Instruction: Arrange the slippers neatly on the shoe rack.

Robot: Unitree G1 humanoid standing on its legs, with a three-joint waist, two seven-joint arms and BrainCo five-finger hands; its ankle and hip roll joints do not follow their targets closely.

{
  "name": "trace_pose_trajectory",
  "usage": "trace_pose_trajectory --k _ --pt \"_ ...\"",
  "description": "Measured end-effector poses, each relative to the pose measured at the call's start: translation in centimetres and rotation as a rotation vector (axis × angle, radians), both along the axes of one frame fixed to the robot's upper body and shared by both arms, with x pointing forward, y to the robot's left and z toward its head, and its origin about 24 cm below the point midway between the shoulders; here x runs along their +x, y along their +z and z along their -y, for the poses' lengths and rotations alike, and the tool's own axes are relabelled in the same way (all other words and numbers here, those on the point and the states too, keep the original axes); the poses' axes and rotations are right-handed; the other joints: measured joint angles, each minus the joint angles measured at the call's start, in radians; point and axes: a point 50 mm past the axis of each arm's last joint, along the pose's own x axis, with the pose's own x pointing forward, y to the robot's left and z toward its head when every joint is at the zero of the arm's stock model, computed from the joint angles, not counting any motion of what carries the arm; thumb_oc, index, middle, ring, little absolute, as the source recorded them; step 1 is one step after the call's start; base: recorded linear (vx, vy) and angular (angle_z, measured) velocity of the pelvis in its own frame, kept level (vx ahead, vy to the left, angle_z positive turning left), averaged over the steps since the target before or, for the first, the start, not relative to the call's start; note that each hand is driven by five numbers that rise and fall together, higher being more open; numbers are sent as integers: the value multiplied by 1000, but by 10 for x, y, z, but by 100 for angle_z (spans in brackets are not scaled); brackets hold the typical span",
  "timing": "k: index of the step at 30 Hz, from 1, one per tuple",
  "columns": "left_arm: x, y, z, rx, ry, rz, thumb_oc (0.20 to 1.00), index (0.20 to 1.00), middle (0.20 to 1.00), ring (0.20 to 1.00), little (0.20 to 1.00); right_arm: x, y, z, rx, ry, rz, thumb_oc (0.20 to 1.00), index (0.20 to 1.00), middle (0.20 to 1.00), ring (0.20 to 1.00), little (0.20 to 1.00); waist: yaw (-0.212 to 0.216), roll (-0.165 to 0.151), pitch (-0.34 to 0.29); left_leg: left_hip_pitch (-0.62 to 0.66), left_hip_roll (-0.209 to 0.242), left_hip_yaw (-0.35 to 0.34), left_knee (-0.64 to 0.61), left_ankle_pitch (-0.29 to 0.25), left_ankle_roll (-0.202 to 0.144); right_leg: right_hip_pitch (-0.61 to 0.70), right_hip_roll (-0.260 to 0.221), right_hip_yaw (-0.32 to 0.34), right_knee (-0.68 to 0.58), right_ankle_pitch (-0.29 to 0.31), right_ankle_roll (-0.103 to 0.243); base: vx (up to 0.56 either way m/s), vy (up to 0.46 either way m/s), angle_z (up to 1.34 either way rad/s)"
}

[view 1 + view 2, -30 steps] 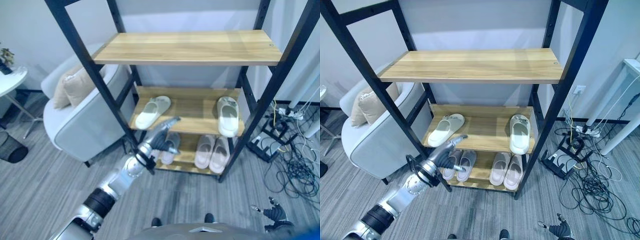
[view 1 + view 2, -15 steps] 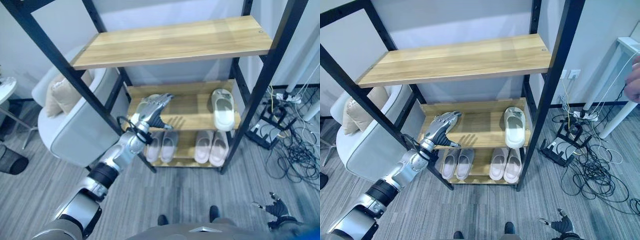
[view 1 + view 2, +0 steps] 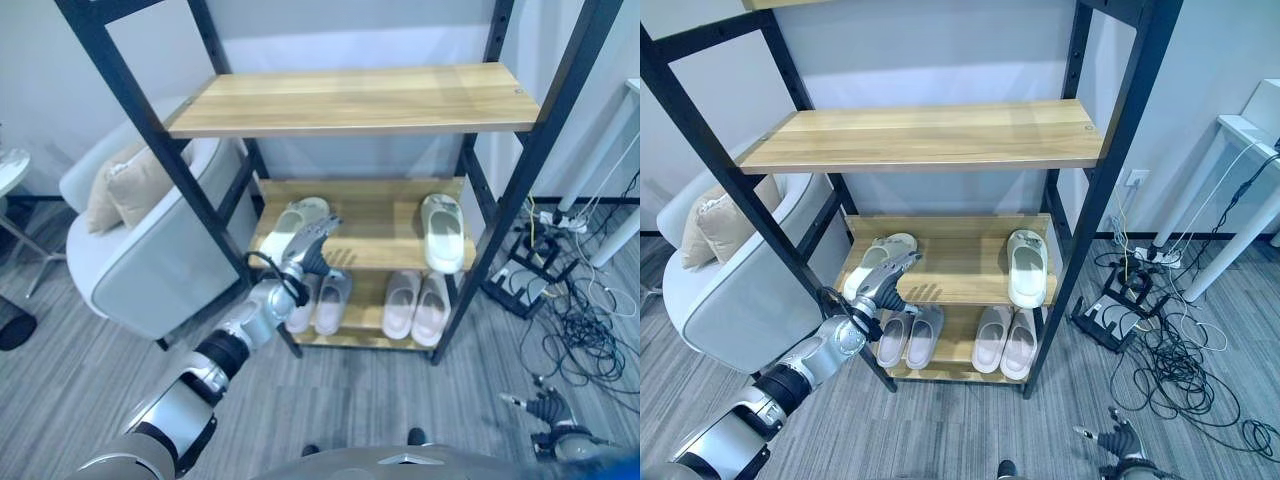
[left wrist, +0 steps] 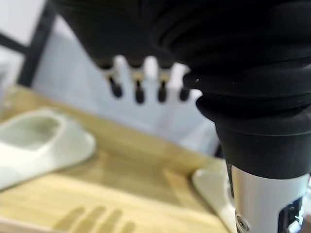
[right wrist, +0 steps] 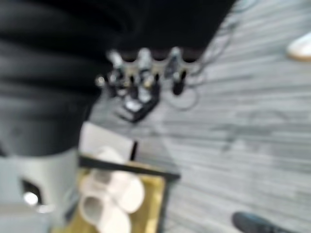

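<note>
On the rack's [image 3: 195,190] middle shelf, the left hand [image 3: 305,247] reaches in at the left end with its fingers [image 4: 138,91] straight and spread, holding nothing. A white slipper [image 3: 293,220] lies just behind and beside it, angled across the shelf, its heel partly hidden by the hand; whether the fingers touch it cannot be told from the eye views. In the left wrist view that slipper [image 4: 36,143] lies on the wood off to one side of the fingers, apart from their tips, and the hand's shadow falls on the shelf below them.

Under the hand, on the bottom shelf, a grey pair [image 3: 322,302] sits side by side. Further right on the same shelf is a pink pair [image 3: 416,305], also side by side. Well to the right of the hand, at the far end of the middle shelf, the second white slipper [image 3: 441,231] lies lengthwise, toe forward, close to the right post.

Left of the rack stands an armchair [image 3: 150,270] with a cushion [image 3: 135,182].

Low at the right, near the floor, the right hand [image 3: 548,415] hangs with its fingers loosely apart, empty, well away from every slipper.
</note>
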Motion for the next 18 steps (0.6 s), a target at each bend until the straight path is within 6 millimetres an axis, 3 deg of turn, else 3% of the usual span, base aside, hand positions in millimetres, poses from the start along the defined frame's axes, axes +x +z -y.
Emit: trace_pose_trajectory --k 4,10,11,14,18 --pt "-3 -4 -6 -5 20 -18 1000 1000 1000 1000 1000 -16 -6 5 -2 -29 -61 1000 1000 1000 1000 1000 15 -9 5 -21 -11 -19 0 1 -1 -23 -8 2 0 0 -1 29 62 5" --pt "-1 -1 -14 22 27 -9 1000 1000 1000 1000 1000 -9 -4 7 -4 -35 -40 1000 1000 1000 1000 1000 14 -25 20 -48 -24 -35 0 4 3 -50 -14 14 0 17 10 -19 65 -5" --pt "2 3 -13 35 20 4 1000 1000 1000 1000 1000 -7 -3 7 -7 -30 -37 1000 1000 1000 1000 1000 11 -40 32 -60 -26 -34 0 9 1 -70 -14 18 0 22 10 -92 59 -4" --pt "18 28 -20 101 15 90 1000 1000 1000 1000 1000 14 4 9 -22 -3 9 1000 1000 1000 1000 1000 14 -44 75 -98 -31 -37 1 26 17 -105 -16 28 1 41 9 -106 52 -8" --pt "40 60 -22 156 24 177 1000 1000 1000 1000 1000 35 12 7 -37 40 52 1000 1000 1000 1000 1000 5 -61 120 -135 -37 -32 1 38 14 -147 -16 37 1 56 10 -77 30 -4"
